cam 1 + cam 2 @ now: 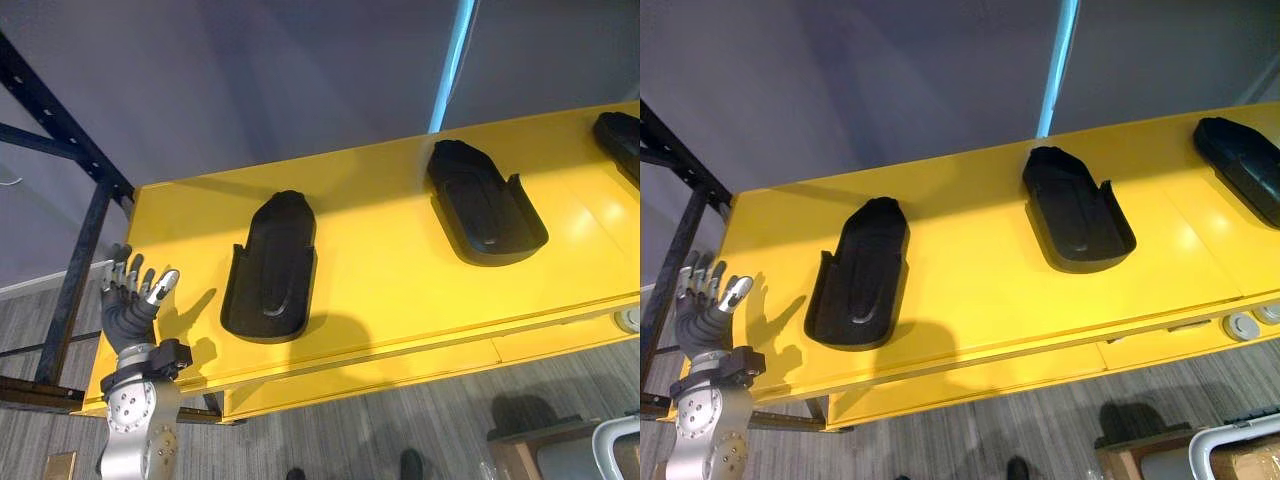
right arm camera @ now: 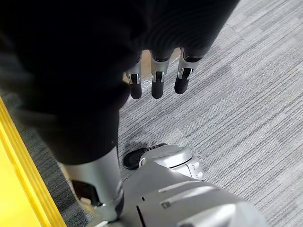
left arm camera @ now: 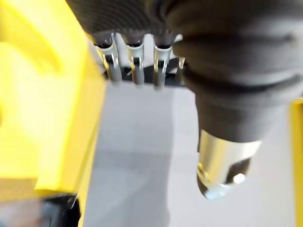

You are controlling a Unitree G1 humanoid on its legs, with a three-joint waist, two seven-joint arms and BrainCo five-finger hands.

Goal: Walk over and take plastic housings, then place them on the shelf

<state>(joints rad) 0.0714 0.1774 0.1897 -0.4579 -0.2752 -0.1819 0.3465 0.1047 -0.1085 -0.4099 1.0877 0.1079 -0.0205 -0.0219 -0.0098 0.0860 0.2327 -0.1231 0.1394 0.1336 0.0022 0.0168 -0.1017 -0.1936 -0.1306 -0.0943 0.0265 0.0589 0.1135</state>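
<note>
We see the left housing (image 1: 272, 268) and middle housing (image 1: 485, 205) flat on the yellow surface (image 1: 400, 290), long axes roughly up-frame, closed ends topmost, our left hand (image 1: 135, 295) spread empty lower left, right hand (image 2: 158, 78) relaxed, empty.

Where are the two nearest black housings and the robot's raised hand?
left plastic housing (image 1: 272, 270), left eye view, on its hollowed middle.
middle plastic housing (image 1: 487, 205), left eye view, on its inner floor.
left hand (image 1: 130, 302), left eye view, on its dark-covered middle.

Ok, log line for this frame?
left hand open, empty, by yellow table | right hand open, over floor | three black housings on table
</note>
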